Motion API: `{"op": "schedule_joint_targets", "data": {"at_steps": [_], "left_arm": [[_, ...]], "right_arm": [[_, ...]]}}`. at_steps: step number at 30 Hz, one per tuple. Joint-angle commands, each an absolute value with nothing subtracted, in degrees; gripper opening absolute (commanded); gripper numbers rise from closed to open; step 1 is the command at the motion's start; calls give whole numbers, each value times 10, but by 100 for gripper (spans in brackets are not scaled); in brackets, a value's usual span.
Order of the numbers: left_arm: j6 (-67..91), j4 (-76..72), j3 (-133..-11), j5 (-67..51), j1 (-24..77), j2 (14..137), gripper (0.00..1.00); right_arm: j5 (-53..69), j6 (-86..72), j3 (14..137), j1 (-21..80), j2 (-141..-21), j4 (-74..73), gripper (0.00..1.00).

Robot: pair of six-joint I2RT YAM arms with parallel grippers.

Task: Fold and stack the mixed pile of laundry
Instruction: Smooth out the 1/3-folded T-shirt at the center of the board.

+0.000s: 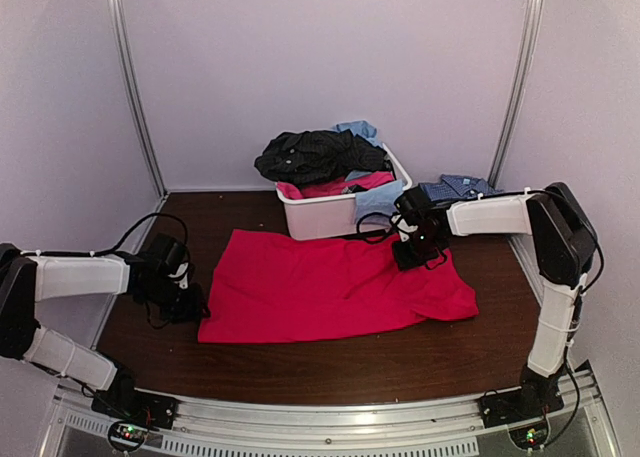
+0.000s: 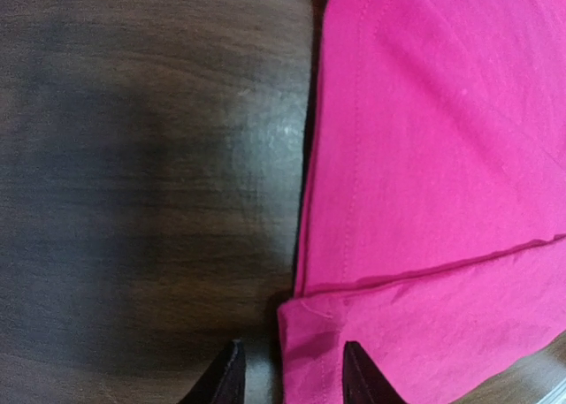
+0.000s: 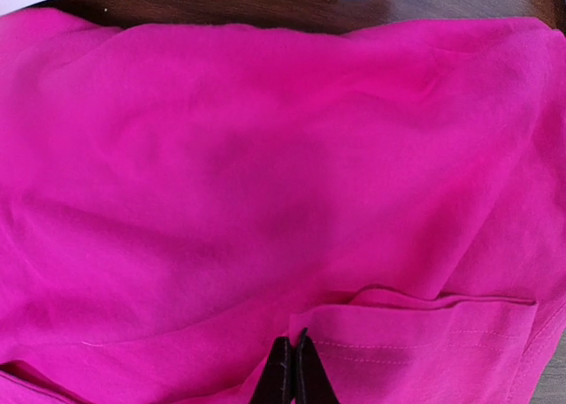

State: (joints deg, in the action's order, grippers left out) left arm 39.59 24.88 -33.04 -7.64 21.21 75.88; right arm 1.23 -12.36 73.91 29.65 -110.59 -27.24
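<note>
A bright pink-red garment [image 1: 335,287] lies spread flat on the dark wooden table. My left gripper [image 2: 292,379] is open at its near left corner, and the folded corner of the cloth [image 2: 309,351] lies between the two fingertips. My right gripper [image 3: 294,369] is shut at the garment's far right part, pinching a raised hem edge [image 3: 416,320]. The rest of the mixed laundry pile sits in the white tub [image 1: 325,217]: a black garment [image 1: 315,155], light blue cloth [image 1: 358,130] and more pink cloth [image 1: 335,186]. A blue checked shirt [image 1: 457,188] lies right of the tub.
The white tub stands at the back centre, close to my right arm [image 1: 490,217]. Light walls with metal corner posts [image 1: 135,87] close in the back and sides. Bare table [image 1: 330,362] shows in front of the garment and at the far left.
</note>
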Motion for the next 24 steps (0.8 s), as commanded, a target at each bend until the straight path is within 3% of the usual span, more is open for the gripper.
{"op": "schedule_joint_targets", "data": {"at_steps": [1, 7, 17, 24], "left_arm": [[383, 226, -336, -52, 214, 764, 37], [371, 209, -350, -58, 214, 792, 27], [358, 191, -351, -66, 215, 792, 0], [349, 200, -355, -64, 215, 766, 0]], "right_arm": [[-14, -127, 743, 295, -1086, -268, 0], [-19, -128, 736, 294, -1080, -266, 0], [-28, -130, 726, 290, -1060, -262, 0], [-35, -135, 717, 288, -1039, -260, 0]]}}
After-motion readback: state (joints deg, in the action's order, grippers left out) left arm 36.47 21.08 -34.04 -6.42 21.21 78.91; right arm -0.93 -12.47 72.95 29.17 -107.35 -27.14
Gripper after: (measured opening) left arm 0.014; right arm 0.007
